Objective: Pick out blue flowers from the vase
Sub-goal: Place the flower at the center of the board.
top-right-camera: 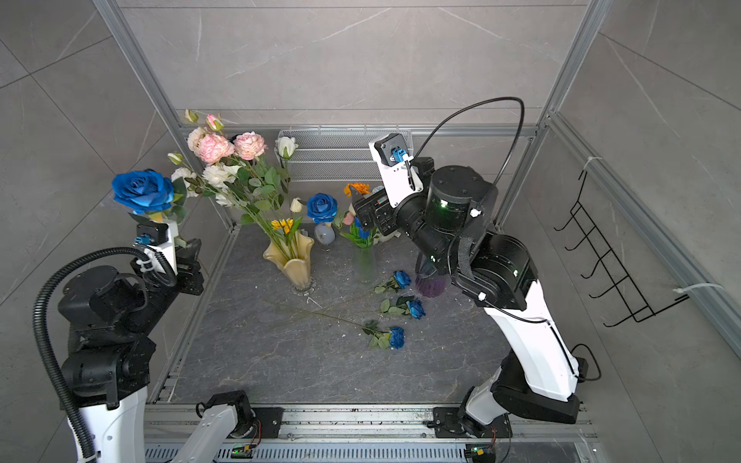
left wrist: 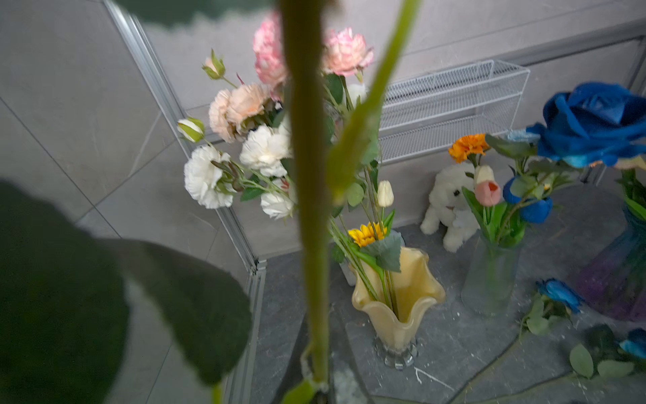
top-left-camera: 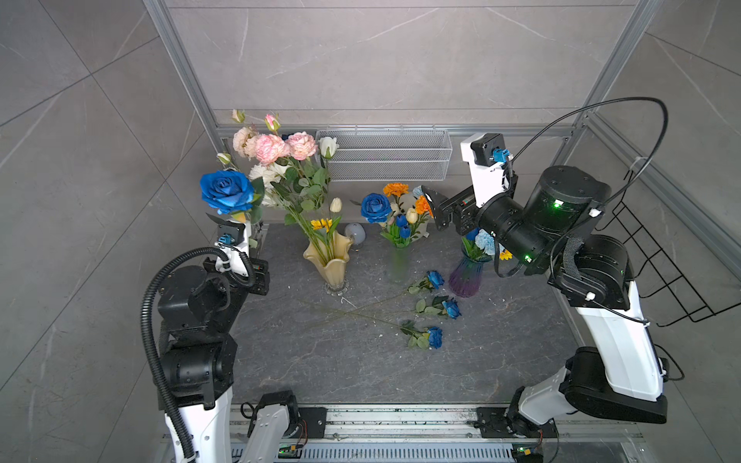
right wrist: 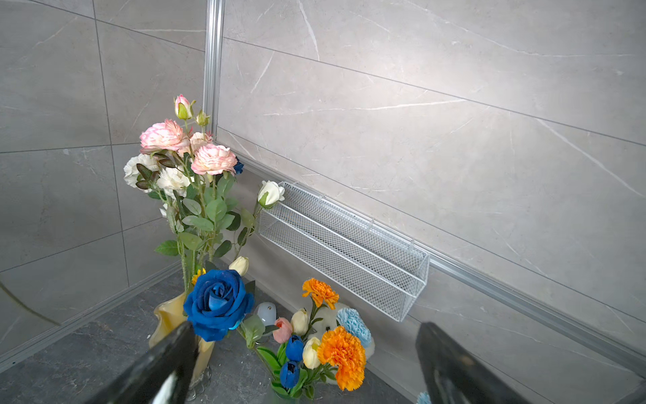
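A blue rose [top-left-camera: 226, 191] is held high at the left by its stem, probably so that the long stem is kept clear of the vases. The left gripper [top-left-camera: 236, 219] is clamped tight on that stem. The right gripper [right wrist: 306, 327] is spread wide and empty beside the clear vase [top-left-camera: 399, 264], where a second rose [top-left-camera: 375, 207] and blue tulips [right wrist: 294, 348] are left to pick. Three picked roses [top-left-camera: 452, 308] are laid aside on the table [top-left-camera: 320, 368].
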Controlling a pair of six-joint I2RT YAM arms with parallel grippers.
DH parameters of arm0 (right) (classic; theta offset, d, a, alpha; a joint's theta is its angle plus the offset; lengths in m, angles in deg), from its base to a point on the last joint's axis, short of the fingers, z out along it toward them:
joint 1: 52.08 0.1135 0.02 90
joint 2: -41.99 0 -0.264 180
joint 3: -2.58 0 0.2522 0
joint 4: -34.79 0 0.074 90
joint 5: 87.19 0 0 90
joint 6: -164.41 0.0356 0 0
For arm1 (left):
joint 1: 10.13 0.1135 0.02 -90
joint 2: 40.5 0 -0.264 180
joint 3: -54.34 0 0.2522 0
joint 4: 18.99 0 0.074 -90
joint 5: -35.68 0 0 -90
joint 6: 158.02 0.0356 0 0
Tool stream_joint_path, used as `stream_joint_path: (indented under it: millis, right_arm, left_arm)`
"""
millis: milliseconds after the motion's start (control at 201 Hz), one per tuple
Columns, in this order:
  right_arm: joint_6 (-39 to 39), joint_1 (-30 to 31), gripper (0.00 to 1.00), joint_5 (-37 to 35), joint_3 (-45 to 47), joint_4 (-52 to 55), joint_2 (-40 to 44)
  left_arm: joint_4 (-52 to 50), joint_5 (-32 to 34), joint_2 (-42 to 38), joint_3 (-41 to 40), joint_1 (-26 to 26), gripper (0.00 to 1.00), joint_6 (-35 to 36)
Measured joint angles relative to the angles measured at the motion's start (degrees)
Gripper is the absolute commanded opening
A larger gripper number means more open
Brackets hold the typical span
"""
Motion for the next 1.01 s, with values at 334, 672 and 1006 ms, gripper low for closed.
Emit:
stream_joint_path:
  millis: [334,672,1006]
  right_arm:
    - [1.9,-1.0,1.00,-0.3,0.2,2.2,0.0]
    - [3.4,-1.3,1.00,-0.6,2.5,2.2,0.0]
    - [3.5,-2.0,1.00,-1.4,3.9,2.2,0.7]
  left_arm:
    - [-2.1,-3.0,-4.4,-10.9,-9.8,0.00,3.6]
    - [-3.6,16.2,0.4,-19.9,-41.5,0.00,6.4]
    - [4.5,32.6,19.2,-23.4,-58.4,0.00,11.7]
